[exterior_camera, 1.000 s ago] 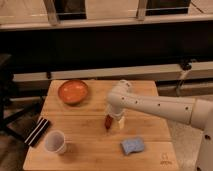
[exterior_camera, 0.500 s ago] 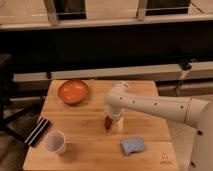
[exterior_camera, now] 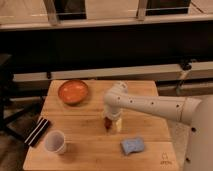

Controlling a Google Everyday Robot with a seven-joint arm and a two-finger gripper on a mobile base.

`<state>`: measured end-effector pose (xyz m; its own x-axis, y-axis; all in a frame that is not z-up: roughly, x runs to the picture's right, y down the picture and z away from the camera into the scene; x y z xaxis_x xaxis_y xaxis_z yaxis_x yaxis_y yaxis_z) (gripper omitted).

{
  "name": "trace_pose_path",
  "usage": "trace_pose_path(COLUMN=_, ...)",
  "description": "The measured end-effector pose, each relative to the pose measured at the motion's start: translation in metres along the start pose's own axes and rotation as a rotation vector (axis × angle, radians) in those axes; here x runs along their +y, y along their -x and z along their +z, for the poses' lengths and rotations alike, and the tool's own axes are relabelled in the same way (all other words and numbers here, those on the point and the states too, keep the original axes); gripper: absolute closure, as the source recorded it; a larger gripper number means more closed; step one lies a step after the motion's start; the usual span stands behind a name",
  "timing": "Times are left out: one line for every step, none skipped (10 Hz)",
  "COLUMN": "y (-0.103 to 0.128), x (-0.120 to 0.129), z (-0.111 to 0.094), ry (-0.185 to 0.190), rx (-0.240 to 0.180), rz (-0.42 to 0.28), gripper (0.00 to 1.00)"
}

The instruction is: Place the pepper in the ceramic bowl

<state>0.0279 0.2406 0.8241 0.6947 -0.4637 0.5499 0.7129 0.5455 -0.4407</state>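
Observation:
The ceramic bowl is orange, shallow and empty, and stands at the back left of the wooden table. The pepper is a small dark-red shape at the middle of the table, right at the tip of my gripper. The gripper points down from the white arm, which reaches in from the right. It is to the right of the bowl and nearer the front. A pale finger of my gripper sits just right of the pepper.
A white paper cup stands at the front left. A black striped object lies at the left edge. A blue sponge lies at the front right. A dark bench or shelf runs behind the table.
The arm's wrist has shifted slightly to the left. The pepper remains at the gripper's tip in the middle of the table. Nothing else has moved.

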Motion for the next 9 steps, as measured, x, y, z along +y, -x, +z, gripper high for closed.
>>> trace_pose_path(y=0.0011, x=-0.0014, z=0.0039, ry=0.003, rx=-0.005, rz=-0.003, gripper=0.2)
trace_pose_path(y=0.0012, x=-0.0025, z=0.0054, ry=0.004, rx=-0.007, rz=-0.005, gripper=0.2)
trace_pose_path(y=0.0018, x=-0.0034, z=0.006, ry=0.006, rx=-0.01, rz=-0.007, gripper=0.2)
trace_pose_path(y=0.0024, x=-0.0043, z=0.0078, ry=0.008, rx=-0.012, rz=-0.009, gripper=0.25)
trace_pose_path(y=0.0031, x=-0.0048, z=0.0096, ry=0.01, rx=-0.013, rz=-0.011, gripper=0.34)
trace_pose_path(y=0.0035, x=-0.0057, z=0.0107, ry=0.01, rx=-0.014, rz=-0.011, gripper=0.42)
trace_pose_path(y=0.004, x=-0.0075, z=0.0114, ry=0.008, rx=-0.014, rz=-0.012, gripper=0.55)
trace_pose_path(y=0.0042, x=-0.0082, z=0.0113, ry=0.006, rx=-0.015, rz=-0.012, gripper=0.62)
trace_pose_path(y=0.0048, x=-0.0088, z=0.009, ry=0.004, rx=-0.016, rz=-0.013, gripper=0.73)
